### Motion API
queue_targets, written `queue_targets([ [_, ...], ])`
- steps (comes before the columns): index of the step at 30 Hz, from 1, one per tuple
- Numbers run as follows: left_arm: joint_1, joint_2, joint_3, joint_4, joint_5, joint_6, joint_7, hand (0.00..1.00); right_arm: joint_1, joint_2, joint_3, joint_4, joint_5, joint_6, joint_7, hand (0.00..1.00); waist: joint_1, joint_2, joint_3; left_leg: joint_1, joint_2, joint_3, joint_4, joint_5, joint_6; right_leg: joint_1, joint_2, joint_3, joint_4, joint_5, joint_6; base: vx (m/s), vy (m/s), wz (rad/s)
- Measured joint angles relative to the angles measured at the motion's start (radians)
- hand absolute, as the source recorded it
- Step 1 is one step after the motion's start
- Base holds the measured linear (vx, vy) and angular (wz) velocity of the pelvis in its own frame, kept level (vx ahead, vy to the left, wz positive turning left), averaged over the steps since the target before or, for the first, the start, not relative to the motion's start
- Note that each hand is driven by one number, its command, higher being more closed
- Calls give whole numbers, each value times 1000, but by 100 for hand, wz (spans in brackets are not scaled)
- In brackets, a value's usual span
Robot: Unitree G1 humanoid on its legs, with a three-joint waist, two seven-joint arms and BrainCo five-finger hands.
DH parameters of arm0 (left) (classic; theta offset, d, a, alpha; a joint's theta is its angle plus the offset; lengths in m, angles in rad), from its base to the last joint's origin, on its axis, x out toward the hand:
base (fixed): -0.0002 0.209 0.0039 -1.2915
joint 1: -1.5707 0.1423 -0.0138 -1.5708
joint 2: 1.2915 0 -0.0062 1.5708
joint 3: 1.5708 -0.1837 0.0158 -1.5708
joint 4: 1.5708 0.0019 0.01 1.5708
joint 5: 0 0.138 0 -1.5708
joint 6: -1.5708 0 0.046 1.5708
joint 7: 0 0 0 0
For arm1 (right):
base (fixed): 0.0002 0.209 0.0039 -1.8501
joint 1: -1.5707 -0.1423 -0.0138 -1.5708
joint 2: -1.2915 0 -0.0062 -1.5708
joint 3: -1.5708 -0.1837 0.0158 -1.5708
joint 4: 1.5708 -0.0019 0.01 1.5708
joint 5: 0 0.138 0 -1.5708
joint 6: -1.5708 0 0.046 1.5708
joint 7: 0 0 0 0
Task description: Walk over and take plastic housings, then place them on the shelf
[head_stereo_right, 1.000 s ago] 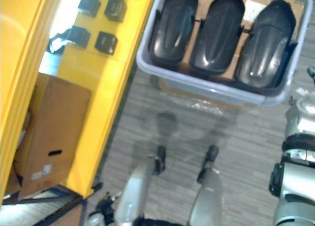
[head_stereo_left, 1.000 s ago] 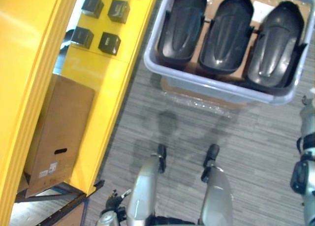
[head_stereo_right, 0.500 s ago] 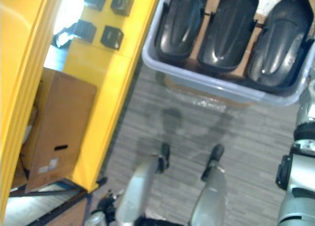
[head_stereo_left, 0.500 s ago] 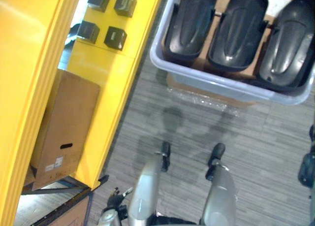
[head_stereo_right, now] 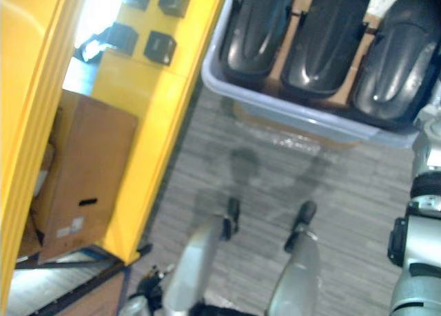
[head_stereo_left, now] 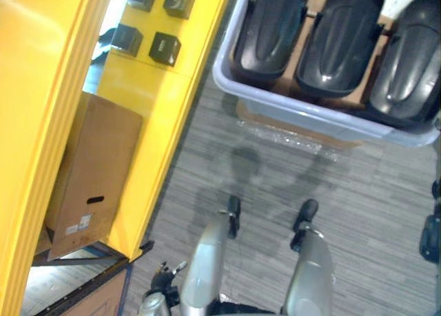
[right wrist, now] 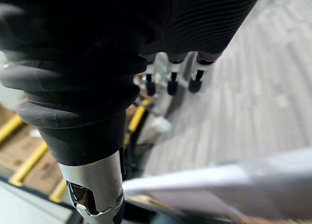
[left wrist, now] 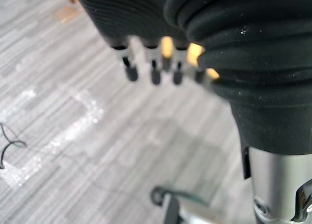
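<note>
Both hands empty: left hand [left wrist: 154,70] and right hand [right wrist: 172,82] hang over the floor [left wrist: 73,136], fingers straight and slack, nothing held. Three dark housings [head_stereo_left: 341,37] sit side by side in a grey bin [head_stereo_left: 289,111] just ahead. The bin is beside the yellow shelf [head_stereo_left: 148,151], which carries small black boxes [head_stereo_left: 165,49]; cardboard box [head_stereo_left: 93,171] sits below. Looks like the approach step, pick not yet started. Next move, probably: close in on the bin, raise both arms, grip one housing by its edges. Smooth curved shell, likely slippery.

The yellow shelf [head_stereo_left: 141,116] carries small black boxes [head_stereo_left: 165,49]; a cardboard box [head_stereo_left: 93,171] sits lower.
</note>
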Motion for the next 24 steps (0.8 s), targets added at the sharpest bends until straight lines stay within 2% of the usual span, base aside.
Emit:
queue_targets([
  [2, 0, -11, -1, 0, -27, -1, -2, 0, -25, -20, 33, 0, -1, 8, 1, 0, 10, 10, -7, -2, -3, -2, 2, 0, 0, -6, -4, 0, 14, -7, -1, 5, -1, 8],
  [5, 0, -14, -1, -1, -36, 0, -7, 0, -66, -39, 50, -1, -1, 44, 1, 0, 20, 25, -18, -22, -5, -16, 9, 0, 0, -19, -8, -10, 30, -16, -3, -8, -15, 12],
  [14, 1, -13, -20, -11, -72, -1, -29, 0, -78, -39, 90, 16, 0, 175, 35, 0, 32, 27, -19, -44, -8, -21, 15, 1, -3, -48, -19, -20, 64, -35, -6, -1, -9, 4],
  [17, 2, -14, -24, -21, -72, -2, -29, 0, -78, -40, 90, 50, 1, 218, 33, 0, 43, 29, -20, -54, -7, -25, 23, 1, -3, -51, -19, -25, 65, -37, -7, 5, 1, 3],
  [22, 2, -11, -32, -35, -72, -7, -34, 0, -78, -40, 92, 68, 1, 265, 7, 0, 50, 29, -20, -58, -9, -25, 28, 0, -3, -51, -23, -27, 68, -37, -6, -1, 3, 1],
  [23, 2, -11, -35, -36, -73, -8, -34, 0, -78, -40, 93, 80, 2, 275, 4, 100, 53, 29, -20, -58, -9, -25, 28, 0, -3, -51, -23, -27, 68, -38, -6, 0, 0, 0],
  [24, 2, -10, -36, -37, -74, -8, -34, 0, -79, -40, 93, 81, 2, 285, -3, 100, 53, 29, -21, -59, -9, -25, 28, 0, -3, -52, -23, -27, 68, -38, -6, 0, 0, 0],
])
